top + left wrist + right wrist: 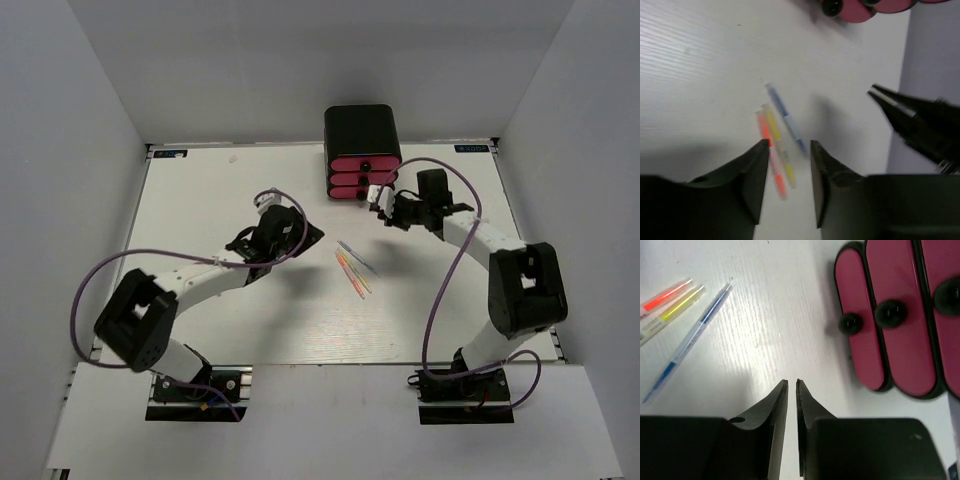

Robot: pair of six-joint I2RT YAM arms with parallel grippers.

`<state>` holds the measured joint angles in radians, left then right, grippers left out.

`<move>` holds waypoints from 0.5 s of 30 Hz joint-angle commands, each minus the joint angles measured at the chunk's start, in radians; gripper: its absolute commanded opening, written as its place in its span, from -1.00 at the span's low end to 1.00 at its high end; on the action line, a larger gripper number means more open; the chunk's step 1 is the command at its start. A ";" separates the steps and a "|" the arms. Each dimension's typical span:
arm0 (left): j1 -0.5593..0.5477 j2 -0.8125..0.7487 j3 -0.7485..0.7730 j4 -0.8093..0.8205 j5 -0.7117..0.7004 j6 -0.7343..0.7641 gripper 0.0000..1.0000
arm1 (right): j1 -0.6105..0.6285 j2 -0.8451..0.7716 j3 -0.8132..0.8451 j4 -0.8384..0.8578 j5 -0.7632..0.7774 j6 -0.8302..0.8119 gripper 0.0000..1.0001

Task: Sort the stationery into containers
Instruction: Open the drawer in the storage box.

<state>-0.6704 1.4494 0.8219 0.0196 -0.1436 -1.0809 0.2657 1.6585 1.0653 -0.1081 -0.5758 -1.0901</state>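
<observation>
Pink, yellow, blue pens (353, 270) lie parallel, slanting far-left to near-right; left claw (788, 144) parted, right claw (792, 382) nearly closed.

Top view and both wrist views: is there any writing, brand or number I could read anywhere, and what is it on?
Nothing here is legible.
Right blue sticker, far corner: too small to read.
Left blue sticker, far corner: too small to read.
Print on the yellow pen barrel: blurred, unreadable.
Pink drawers and black cabinet: no lettering visible.
</observation>
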 commanded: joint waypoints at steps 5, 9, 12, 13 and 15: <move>0.015 0.325 0.250 0.336 0.197 0.021 -0.63 | -0.028 -0.083 -0.118 0.198 0.254 0.357 -1.00; 0.034 0.524 0.379 0.414 0.269 -0.057 -0.67 | -0.071 -0.045 -0.001 -0.065 0.157 0.423 -1.00; 0.034 0.624 0.439 0.433 0.269 -0.105 -0.54 | -0.101 -0.095 -0.080 0.011 0.122 0.484 -1.00; 0.034 0.640 0.448 0.448 0.257 -0.125 -0.39 | -0.103 -0.126 -0.100 0.030 0.111 0.490 -0.92; 0.034 0.672 0.465 0.448 0.239 -0.137 -0.22 | -0.112 -0.176 -0.155 0.077 0.102 0.504 -0.62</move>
<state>-0.6430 2.1265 1.2415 0.4076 0.0868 -1.1675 0.1631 1.5711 0.9642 -0.0723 -0.4271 -0.6590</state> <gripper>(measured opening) 0.368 0.157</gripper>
